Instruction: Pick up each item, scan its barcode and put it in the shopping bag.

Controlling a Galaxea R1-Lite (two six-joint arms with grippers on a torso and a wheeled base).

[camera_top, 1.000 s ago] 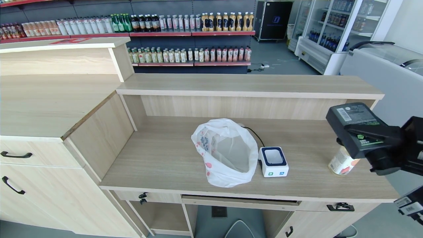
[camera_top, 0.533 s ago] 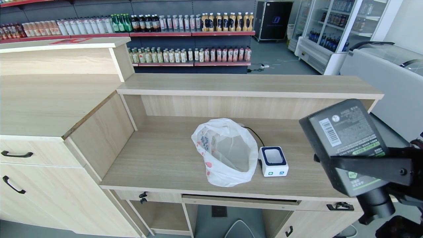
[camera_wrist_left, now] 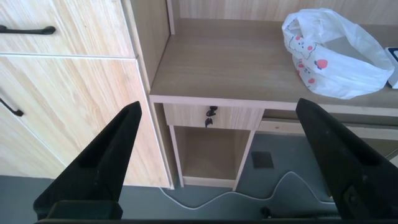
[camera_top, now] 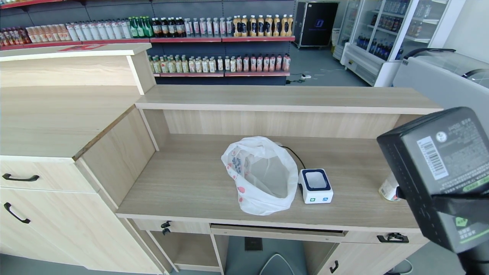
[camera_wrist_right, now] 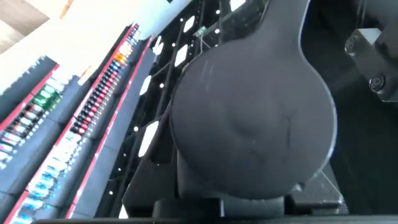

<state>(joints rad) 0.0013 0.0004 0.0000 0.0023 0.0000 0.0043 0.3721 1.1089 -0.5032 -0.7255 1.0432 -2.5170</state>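
Black container gripped aloft at the counter's right end, barcode face up.

The right gripper (camera_top: 454,200) is pinched around the black container (camera_top: 439,168), one dark finger crossing its labelled face. The container hangs above the right end of the counter (camera_top: 183,179), well apart from the shopping bag (camera_top: 263,175) and to the right of the scanner (camera_top: 315,186). It is held on a slant: its long axis runs from a flat end, raised and turned away from the robot, down toward the robot's right, with the barcode side facing the head camera. A pale can (camera_top: 387,188) stands on the counter, partly hidden behind it. The left gripper (camera_wrist_left: 219,106) hangs higher than the counter top, fingers spread wide and holding nothing.
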